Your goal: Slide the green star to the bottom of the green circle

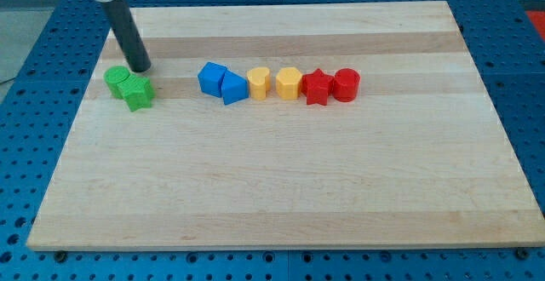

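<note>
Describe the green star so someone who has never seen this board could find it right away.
On the wooden board, look to the view's left end of the row of blocks, just below my tip. Two green blocks touch there; the green star is the lower-right one, notched, unlike the round green circle.

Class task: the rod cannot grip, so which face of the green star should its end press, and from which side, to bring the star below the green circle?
Press the green star on its upper-right face, coming from the view's top right. It already touches the green circle at the lower right, and my tip sits just above it, so a short down-left push likely suffices.
</note>
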